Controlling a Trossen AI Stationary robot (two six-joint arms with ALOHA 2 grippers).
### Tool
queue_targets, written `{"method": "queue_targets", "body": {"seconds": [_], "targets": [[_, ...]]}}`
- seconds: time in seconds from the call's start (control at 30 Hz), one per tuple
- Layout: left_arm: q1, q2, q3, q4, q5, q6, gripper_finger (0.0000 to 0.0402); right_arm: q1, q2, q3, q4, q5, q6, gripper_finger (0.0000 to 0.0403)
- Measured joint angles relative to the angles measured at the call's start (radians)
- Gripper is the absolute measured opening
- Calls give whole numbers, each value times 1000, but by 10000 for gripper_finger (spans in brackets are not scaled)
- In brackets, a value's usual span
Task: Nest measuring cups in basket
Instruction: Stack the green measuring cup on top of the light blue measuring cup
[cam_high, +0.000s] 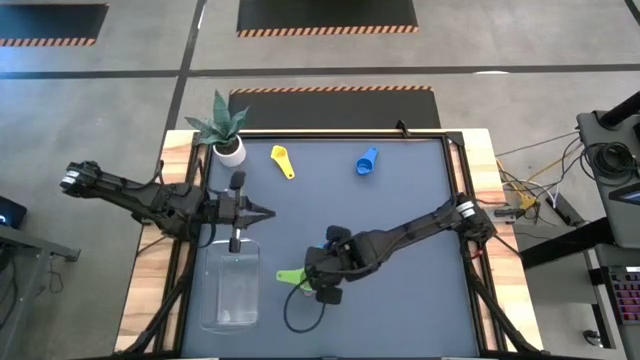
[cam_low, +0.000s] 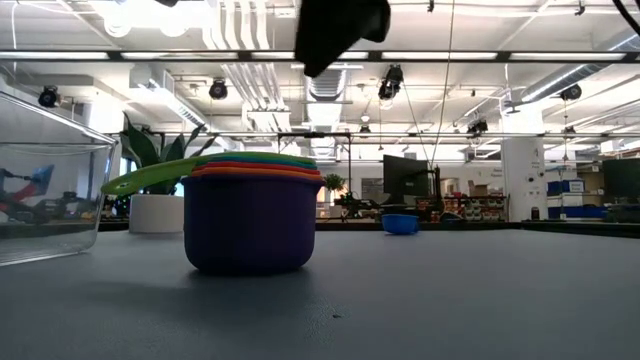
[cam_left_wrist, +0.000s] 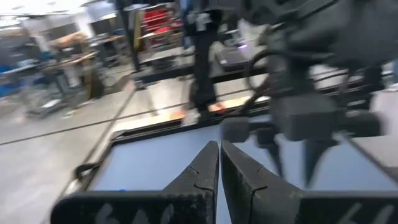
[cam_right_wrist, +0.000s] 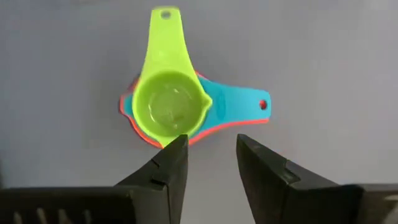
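Note:
A stack of nested measuring cups (cam_low: 250, 225) stands on the grey table: purple outermost, then orange, red and teal, with the green cup (cam_right_wrist: 168, 109) on top. The green handle (cam_high: 290, 277) sticks out toward the basket. My right gripper (cam_right_wrist: 211, 146) hangs open above the stack, pointing steeply down and clear of it. A yellow cup (cam_high: 283, 160) and a blue cup (cam_high: 367, 161) lie apart near the far edge. The clear basket (cam_high: 230, 290) stands at the near left. My left gripper (cam_high: 268, 212) is shut and level, just beyond the basket's far end.
A small white pot with a spiky green plant (cam_high: 225, 135) stands at the far left corner. A black cable loop (cam_high: 300, 318) hangs from my right arm's wrist, above the table. Bare table lies between the stack and the two far cups.

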Motion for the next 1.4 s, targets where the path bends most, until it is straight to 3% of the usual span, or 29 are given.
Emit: {"method": "queue_targets", "body": {"seconds": [0.23, 0.43, 0.8, 0.93, 1.1, 1.2, 1.4], "targets": [[-11, 31, 13, 32, 25, -33, 0, 3, -165, -307, 217, -3, -127, 84], [-37, 170, 94, 18, 78, -46, 0, 2, -347, -625, 531, -3, -201, 50], [-65, 537, 423, -468, 108, -182, 0, -11, -620, -1019, 1002, 14, -401, 28], [-65, 670, 529, -666, 122, -237, 0, -13, -681, -1125, 1143, 48, -478, 28], [-66, 816, 635, -801, 251, -282, 0, -25, -728, -1215, 1301, 50, -560, 28], [-72, 886, 672, -851, 328, -289, 0, -33, -744, -1228, 1309, 49, -589, 28], [-98, 982, 720, -938, 361, -304, 0, -40, -749, -1228, 1311, 48, -602, 28]]}}
